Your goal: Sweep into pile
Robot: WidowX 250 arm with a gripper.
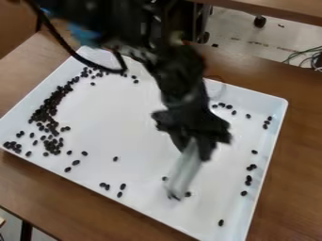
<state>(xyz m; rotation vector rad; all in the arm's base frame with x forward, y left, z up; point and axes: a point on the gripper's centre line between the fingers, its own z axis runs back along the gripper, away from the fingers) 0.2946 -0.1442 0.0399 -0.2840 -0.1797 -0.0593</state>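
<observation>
We see the hand (196, 147) above the right half of a white tray (119, 117), closed on a pale strip (183, 169) that slants down toward the tray's near side. The dark beans (47, 112) lie in the tray: their densest band curves along its left side, well apart from the hand, and loose ones continue toward the far corner. We find a few beans just beside the strip's lower end, others between it and the left band, and a sparse line along the right wall. A small group lies beyond the hand, near the far wall.

The tray rests at a slant on a brown wooden counter (299, 160). Beyond it we note a pale floor (236, 44), a caster (260, 21), some cables (307, 56) and another wooden table (283, 8).

The hand and strip are blurred, and we cannot tell whether the strip touches the tray. The arm hides part of the far wall; the tray's near corner is cut off.
</observation>
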